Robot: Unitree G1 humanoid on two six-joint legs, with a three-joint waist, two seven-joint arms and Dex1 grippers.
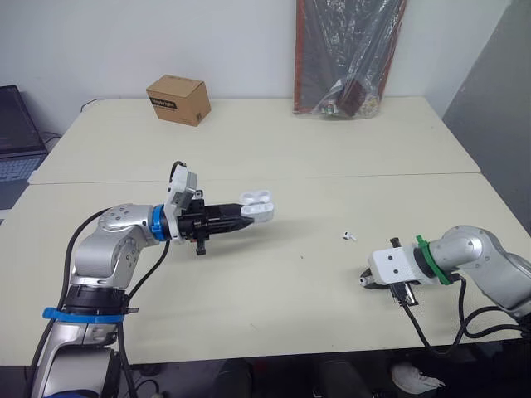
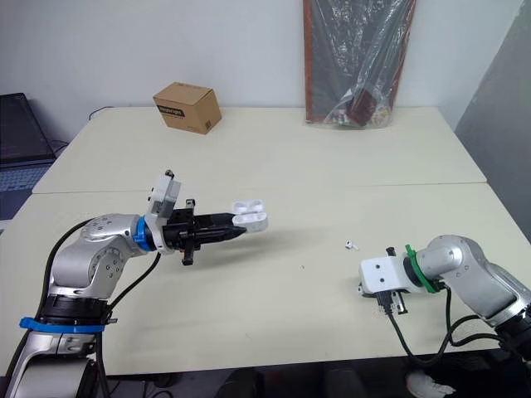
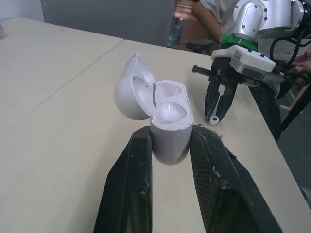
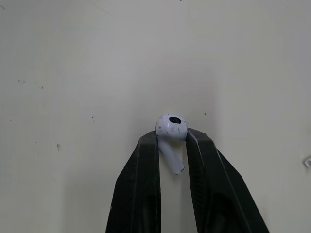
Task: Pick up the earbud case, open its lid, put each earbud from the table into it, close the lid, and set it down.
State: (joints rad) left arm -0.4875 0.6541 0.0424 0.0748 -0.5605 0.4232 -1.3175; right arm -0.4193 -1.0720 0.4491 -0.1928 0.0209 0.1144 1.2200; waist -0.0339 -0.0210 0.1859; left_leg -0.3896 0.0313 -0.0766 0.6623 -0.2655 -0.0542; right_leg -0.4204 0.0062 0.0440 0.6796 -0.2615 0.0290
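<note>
My left gripper [image 1: 246, 217] is shut on the white earbud case [image 1: 258, 205] and holds it above the table, left of centre. The lid [image 3: 131, 87] is hinged open, and both wells in the case [image 3: 167, 114] look empty. At the right my right gripper [image 4: 172, 135] points down at the table [image 1: 274, 282], shut on a white earbud [image 4: 171, 128] with its stem between the fingers. The left wrist view shows this gripper [image 3: 217, 104] just over the tabletop. A second earbud [image 1: 348, 236] lies on the table between the two grippers, closer to the right one.
A cardboard box [image 1: 177, 99] stands at the back left. A plastic-wrapped board [image 1: 348, 58] leans against the wall at the back. A laptop [image 1: 17, 133] sits off the far left edge. A seam crosses the table behind the grippers.
</note>
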